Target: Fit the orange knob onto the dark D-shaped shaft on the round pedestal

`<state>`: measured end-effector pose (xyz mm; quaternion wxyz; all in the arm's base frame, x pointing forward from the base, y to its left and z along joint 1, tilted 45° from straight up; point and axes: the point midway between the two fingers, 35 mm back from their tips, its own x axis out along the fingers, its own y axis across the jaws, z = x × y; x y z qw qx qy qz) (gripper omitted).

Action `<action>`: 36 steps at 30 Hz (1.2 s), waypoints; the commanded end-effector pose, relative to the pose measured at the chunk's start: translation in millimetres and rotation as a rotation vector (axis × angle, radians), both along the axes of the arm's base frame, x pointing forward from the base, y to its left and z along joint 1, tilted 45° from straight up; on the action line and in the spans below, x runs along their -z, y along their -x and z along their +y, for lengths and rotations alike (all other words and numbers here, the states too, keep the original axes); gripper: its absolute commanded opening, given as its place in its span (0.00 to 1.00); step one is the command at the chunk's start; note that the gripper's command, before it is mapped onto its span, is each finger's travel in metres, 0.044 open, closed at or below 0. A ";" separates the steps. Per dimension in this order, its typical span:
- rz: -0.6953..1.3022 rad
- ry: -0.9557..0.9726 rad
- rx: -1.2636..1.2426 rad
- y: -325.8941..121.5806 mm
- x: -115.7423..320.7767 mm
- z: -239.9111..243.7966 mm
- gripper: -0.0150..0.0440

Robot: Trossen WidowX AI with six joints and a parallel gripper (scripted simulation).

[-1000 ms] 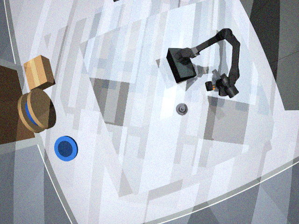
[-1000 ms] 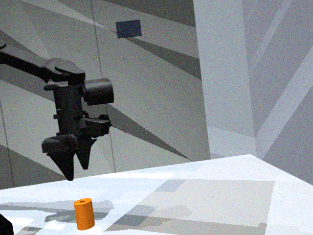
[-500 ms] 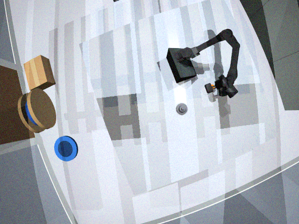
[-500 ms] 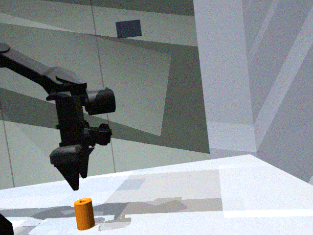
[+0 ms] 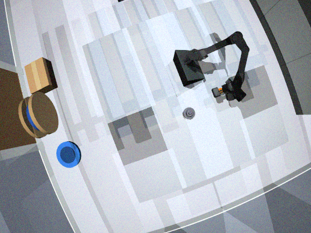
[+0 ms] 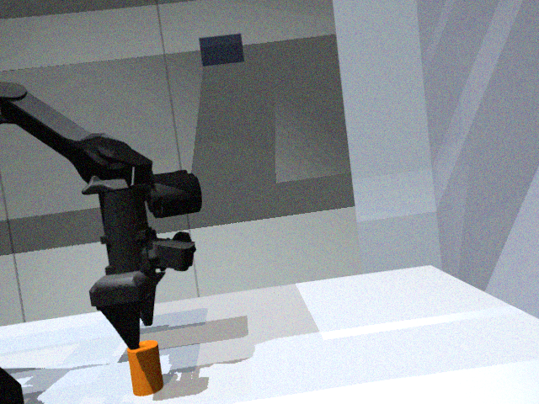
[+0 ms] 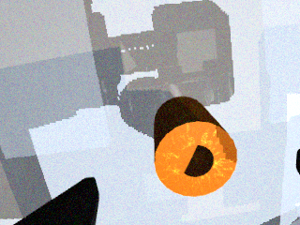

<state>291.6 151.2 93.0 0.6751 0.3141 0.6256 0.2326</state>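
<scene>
The orange knob [image 5: 220, 89] [image 6: 146, 369] [image 7: 171, 171] stands upright on the table, its top face toward the wrist camera. Its D-shaped hole [image 7: 202, 161] shows in the wrist view, with the flat side facing left and slightly up. My gripper [image 6: 141, 336] is open and empty, pointing down just above the knob. In the wrist view one fingertip is left of the knob and the other is at the right edge. The round grey pedestal [image 5: 185, 115] with its shaft [image 5: 189, 113] stands apart from the knob; the shaft's flat side cannot be made out.
The arm's dark base block [image 5: 188, 72] stands up and left of the knob in the top view. At the far left are a wooden-coloured box [image 5: 37, 75], a brown round object with a blue band [image 5: 43, 112] and a blue round dish [image 5: 60, 154]. Shadows cross the table.
</scene>
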 end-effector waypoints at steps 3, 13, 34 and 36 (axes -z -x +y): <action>0.004 0.006 0.003 -1.6 8.7 6.8 1.00; 0.004 0.006 0.003 -4.0 20.3 18.3 1.00; 0.004 0.002 0.003 -5.6 43.9 43.0 1.00; 0.004 0.001 0.003 -5.5 45.4 44.6 1.00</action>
